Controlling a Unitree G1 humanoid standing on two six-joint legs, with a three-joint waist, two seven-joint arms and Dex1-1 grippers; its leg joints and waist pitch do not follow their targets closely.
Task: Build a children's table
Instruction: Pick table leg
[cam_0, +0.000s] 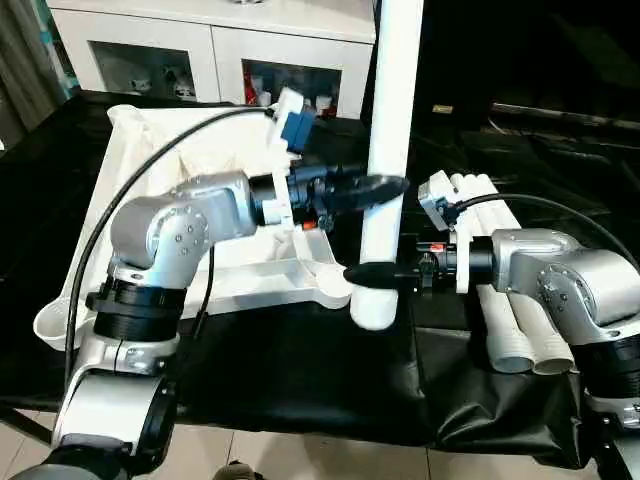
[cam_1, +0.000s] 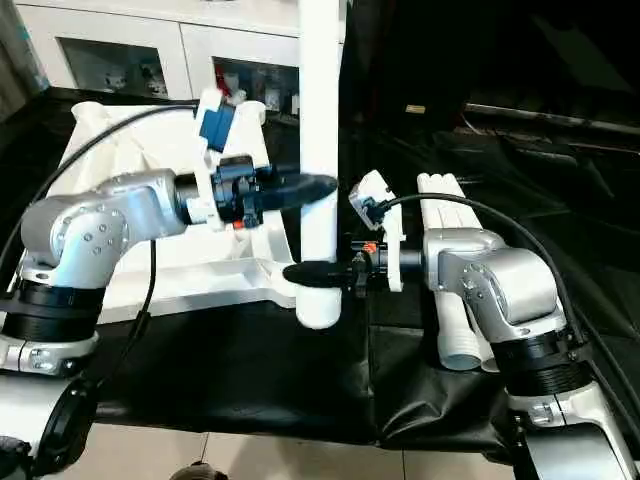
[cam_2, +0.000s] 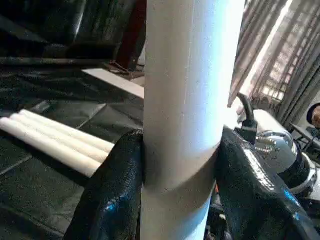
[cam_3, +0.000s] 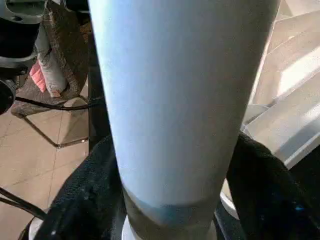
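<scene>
**Holding a leg upright beside the corner socket**

Held in the air above the black-covered surface, a white tapered leg is kept vertical by both tools, one above the other. Lowest on the leg, the right tool is pinched on it close to its bottom end, presumably so that the end can be steered into place. Higher up, the left tool is pressed against the same leg from the other side; in the left wrist view its black fingers are seen pressed against both flanks of the leg. A two-height grip of this kind is judged to hold the long piece against tipping.

Just beside the leg's foot, the near corner socket of the white table top is found; the top is laid underside up, so its sockets are open to receive legs. The leg is not yet seated.

To the right, the spare legs are laid side by side on the surface, within reach. Farthest back, a white glass-door cabinet is seen.
</scene>
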